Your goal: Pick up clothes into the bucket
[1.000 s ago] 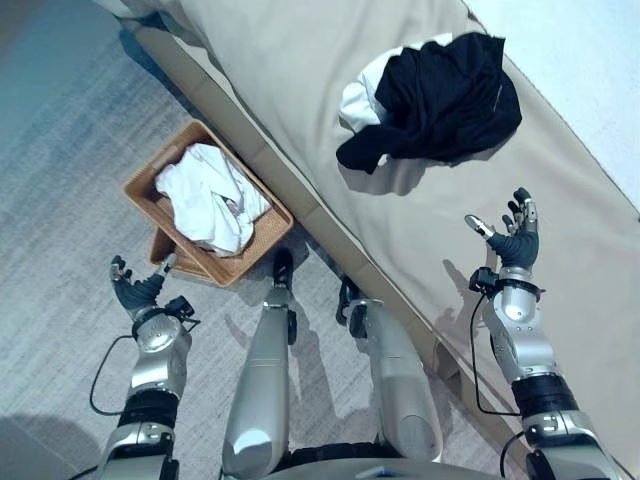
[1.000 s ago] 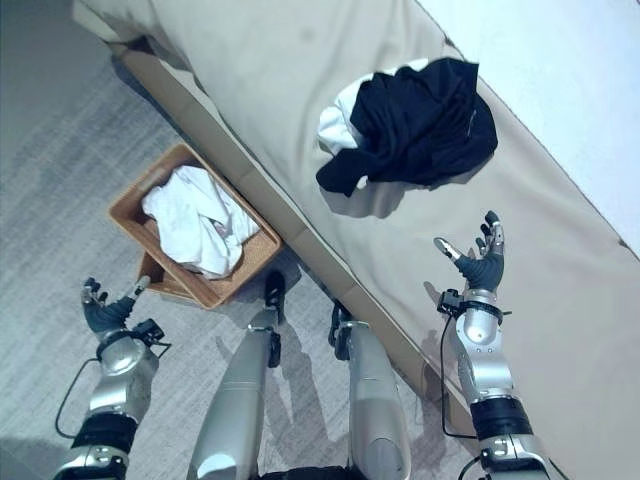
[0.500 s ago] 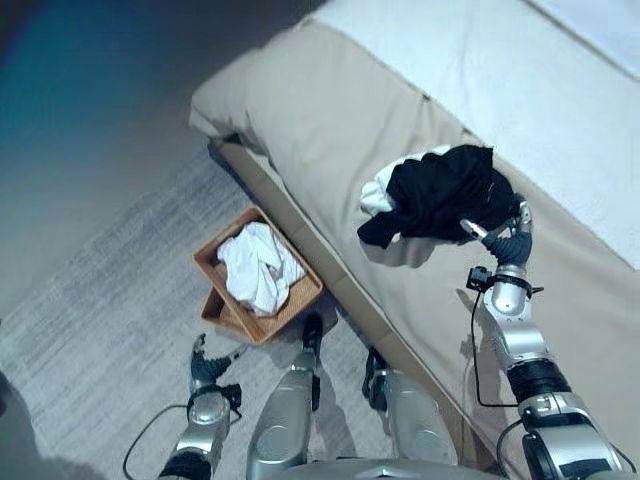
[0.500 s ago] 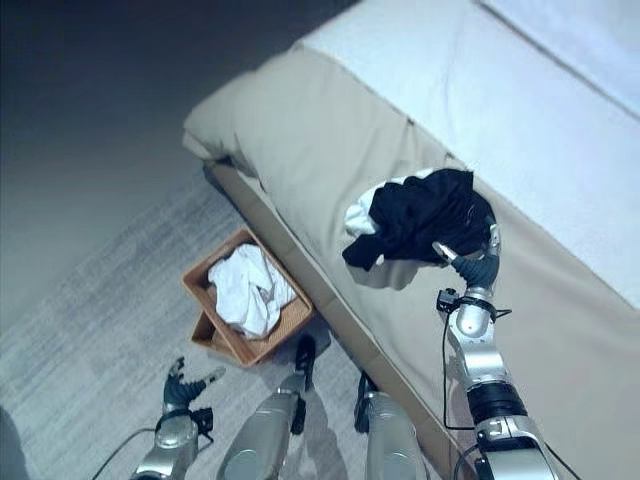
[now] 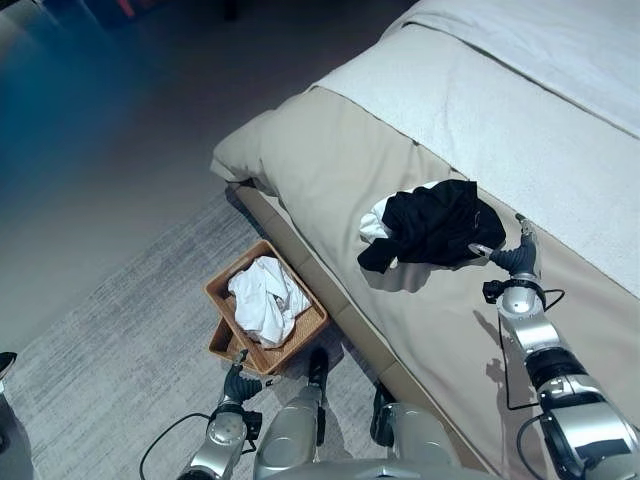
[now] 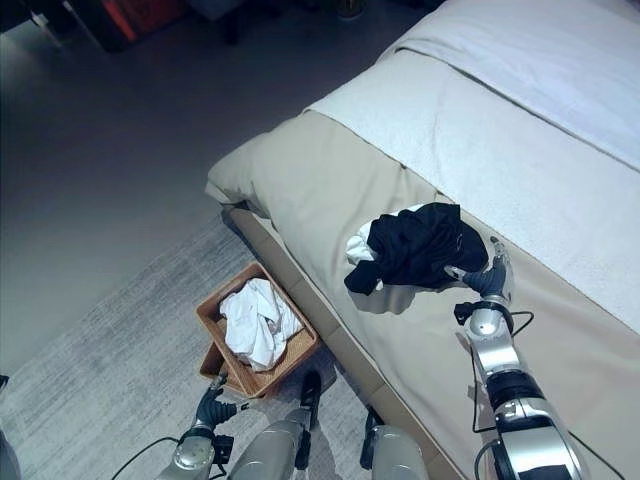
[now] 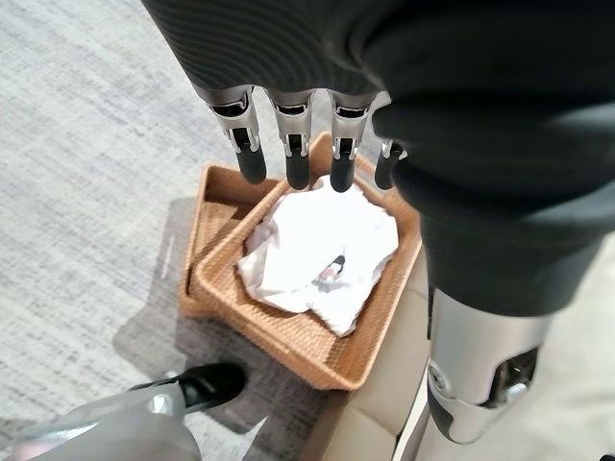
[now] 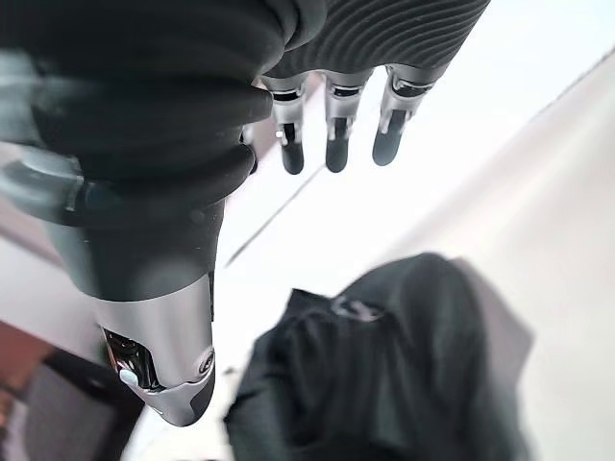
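A black garment point(image 5: 432, 225) with a white piece tucked under it lies bunched on the beige bed cover. My right hand point(image 5: 515, 258) hovers at its right edge, open, fingers straight; the right wrist view shows the black garment point(image 8: 404, 365) just past those fingers. A woven basket point(image 5: 235, 266) stands on the rug beside the bed, with white clothes point(image 5: 265, 300) in it. My left hand point(image 5: 238, 385) is low beside the basket, open and holding nothing. Past its straight fingers the left wrist view shows the basket point(image 7: 384, 331) and the white clothes point(image 7: 322, 250).
The bed's beige cover point(image 5: 330, 170) runs diagonally, with a white blanket point(image 5: 520, 110) further back. A second woven piece point(image 5: 220, 340) sits under the basket. Grey rug point(image 5: 120, 340) spreads left of the basket, with dark floor beyond.
The camera has pulled back, so the whole scene looks smaller. My right hand has moved across the bed up to the black garment's edge. My left hand now sits close beside the basket.
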Available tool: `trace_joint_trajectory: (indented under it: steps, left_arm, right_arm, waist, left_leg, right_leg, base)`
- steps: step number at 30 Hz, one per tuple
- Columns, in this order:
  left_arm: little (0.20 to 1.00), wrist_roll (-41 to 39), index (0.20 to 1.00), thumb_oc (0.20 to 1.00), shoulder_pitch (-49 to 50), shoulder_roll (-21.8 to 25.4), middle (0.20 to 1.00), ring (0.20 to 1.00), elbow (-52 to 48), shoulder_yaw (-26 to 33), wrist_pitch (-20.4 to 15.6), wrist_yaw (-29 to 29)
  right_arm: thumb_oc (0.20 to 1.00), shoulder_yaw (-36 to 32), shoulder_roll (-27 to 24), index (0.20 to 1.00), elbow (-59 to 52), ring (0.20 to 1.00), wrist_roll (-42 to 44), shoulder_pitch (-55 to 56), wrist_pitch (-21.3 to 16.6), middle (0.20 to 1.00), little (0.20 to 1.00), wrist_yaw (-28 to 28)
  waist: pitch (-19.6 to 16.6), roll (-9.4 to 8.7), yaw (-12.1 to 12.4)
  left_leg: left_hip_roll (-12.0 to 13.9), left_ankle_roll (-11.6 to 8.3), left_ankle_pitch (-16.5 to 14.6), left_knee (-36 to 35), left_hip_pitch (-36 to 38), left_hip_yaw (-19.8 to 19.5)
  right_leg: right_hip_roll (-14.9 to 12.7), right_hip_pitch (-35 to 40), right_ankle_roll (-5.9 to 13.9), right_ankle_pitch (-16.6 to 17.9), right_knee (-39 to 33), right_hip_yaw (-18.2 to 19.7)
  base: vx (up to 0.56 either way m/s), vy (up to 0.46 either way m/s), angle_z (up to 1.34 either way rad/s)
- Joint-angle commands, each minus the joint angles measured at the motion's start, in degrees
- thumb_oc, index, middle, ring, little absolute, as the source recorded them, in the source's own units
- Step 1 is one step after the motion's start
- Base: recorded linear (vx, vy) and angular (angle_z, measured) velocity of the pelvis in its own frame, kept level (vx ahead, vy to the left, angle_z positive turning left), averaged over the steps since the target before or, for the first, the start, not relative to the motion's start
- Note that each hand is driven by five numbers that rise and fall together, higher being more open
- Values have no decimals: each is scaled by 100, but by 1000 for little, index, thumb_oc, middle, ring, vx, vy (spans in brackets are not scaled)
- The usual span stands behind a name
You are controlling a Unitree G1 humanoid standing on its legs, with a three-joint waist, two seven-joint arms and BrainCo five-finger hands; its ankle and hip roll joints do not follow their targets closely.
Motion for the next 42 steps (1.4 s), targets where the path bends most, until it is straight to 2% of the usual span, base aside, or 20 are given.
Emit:
trace_joint_trajectory:
  steps: [1,8,9,10,12,15,16,18,19,22,23,30,31,32,33,42]
  left_arm:
    - [1000,-273,1000,1000,-258,94,1000,1000,-229,72,-60,276]
    - [1000,-626,1000,1000,-424,-28,1000,1000,-40,189,-84,680]
    - [1000,-666,1000,1000,-473,-33,1000,1000,-50,144,-120,762]
    - [1000,-666,1000,1000,-478,-37,1000,1000,-48,148,-121,762]
    - [1000,-732,1000,1000,-597,-57,1000,1000,-93,35,-184,871]
    - [1000,-754,1000,1000,-636,-52,1000,1000,-171,-54,-217,925]
    - [1000,-794,1000,1000,-710,-48,1000,1000,-252,-201,-273,1040]
    - [1000,-831,1000,1000,-758,-45,1000,1000,-281,-245,-286,1050]
    - [1000,-879,1000,1000,-822,-15,1000,1000,-321,-357,-323,1107]
    - [1000,-939,1000,1000,-923,14,1000,1000,-365,-463,-350,1160]
    - [1000,-990,1000,1000,-989,59,1000,1000,-495,-521,-382,1228]
    - [1000,-1123,1000,1000,-1146,142,1000,1000,-806,-571,-416,1342]
    - [1000,-1139,1000,1000,-1161,152,1000,1000,-804,-562,-420,1360]
    - [1000,-1146,1000,1000,-1181,148,1000,1000,-798,-545,-413,1381]
    - [1000,-1138,1000,1000,-1191,159,1000,1000,-807,-554,-412,1398]
    - [1000,-1104,1000,1000,-1127,209,1000,1000,-803,-482,-395,1378]
  right_arm:
    - [1000,324,-513,1000,100,1000,-253,-830,84,1000,1000,-93]
    - [1000,848,-911,1000,831,1000,-261,-1849,287,1000,1000,-145]
    - [1000,1054,-1031,1000,913,1000,-378,-2190,333,1000,1000,-205]
    - [1000,1061,-1031,1000,918,1000,-377,-2200,331,1000,1000,-205]
    - [1000,1286,-1184,1000,1003,1000,-481,-2701,357,1000,1000,-354]
    - [1000,1341,-1166,1000,917,1000,-507,-2906,332,1000,1000,-527]
    - [1000,1428,-1167,1000,873,1000,-439,-3248,275,1000,1000,-790]
    - [1000,1496,-1196,1000,873,1000,-450,-3374,270,1000,1000,-828]
    - [1000,1617,-1241,1000,1006,1000,-375,-3648,244,1000,1000,-906]
    - [1000,1876,-1239,1000,1314,1000,-304,-4097,251,1000,1000,-919]
    - [1000,2056,-1271,1000,1499,1000,-227,-4403,247,1000,1000,-890]
    - [1000,2399,-1290,1000,1919,1000,26,-5034,171,1000,1000,-884]
    - [630,2407,-1309,630,1924,630,67,-5066,145,630,630,-880]
    - [300,2375,-1310,300,1912,300,148,-5078,120,300,300,-900]
    - [200,2365,-1331,200,1928,200,193,-5091,104,200,200,-896]
    - [200,2253,-1473,200,1374,200,439,-5013,-122,200,200,-1024]
  waist:
    - [455,-211,197]
    - [947,-157,245]
    - [1170,-129,237]
    - [1168,-130,236]
    - [1427,-99,225]
    - [1427,-114,209]
    - [1427,-127,215]
    - [1427,-143,222]
    - [1427,-180,238]
    - [1427,-194,263]
    - [1427,-218,275]
    - [1427,-277,308]
    - [1427,-279,303]
    - [1427,-283,302]
    - [1427,-279,305]
    - [1427,-344,258]
  left_leg:
    - [-210,220,-848,741,207,63]
    - [-322,229,-882,1101,-386,171]
    - [-348,247,-901,1292,-631,238]
    - [-349,248,-903,1299,-642,241]
    - [-408,295,-965,1651,-1095,330]
    - [-426,328,-1025,1834,-1400,381]
    - [-476,367,-1101,2084,-1812,397]
    - [-479,380,-1131,2184,-1963,412]
    - [-524,394,-1389,2437,-2146,391]
    - [-570,420,-1485,2730,-2455,382]
    - [-606,450,-1585,3016,-2724,375]
    - [-689,496,-1894,3917,-3451,317]
    - [-694,495,-1926,3999,-3517,318]
    - [-698,491,-1944,4054,-3554,313]
    - [-701,489,-1963,4101,-3587,302]
    - [-673,440,-1932,4097,-3536,288]
  right_leg:
    - [-366,147,408,639,-612,403]
    - [-462,-545,389,573,-51,499]
    - [-515,-848,383,565,206,531]
    - [-517,-861,384,562,215,535]
    - [-619,-1295,390,530,569,605]
    - [-646,-1612,389,495,761,661]
    - [-703,-2010,393,465,1006,701]
    - [-726,-2161,390,446,1111,725]
    - [-745,-2355,430,215,1395,791]
    - [-815,-2614,419,114,1672,819]
    - [-864,-2853,394,34,1969,855]
    - [-965,-3502,296,-287,2805,879]
    - [-978,-3580,289,-321,2898,888]
    - [-993,-3621,287,-352,2971,885]
    - [-1005,-3667,281,-382,3051,887]
    - [-1011,-3667,228,-418,3113,879]
  base:
    - [-37,13,-7]
    - [-57,34,-8]
    - [-58,46,5]
    - [-102,98,1]
    - [-73,87,-2]
    - [-24,56,-1]
    - [-28,46,8]
    - [15,42,5]
    - [58,26,1]
    - [26,9,2]
    - [1,11,7]
    - [3,-4,2]
    - [12,-16,5]
    - [9,-5,8]
    - [11,-8,11]
    - [-6,-15,3]
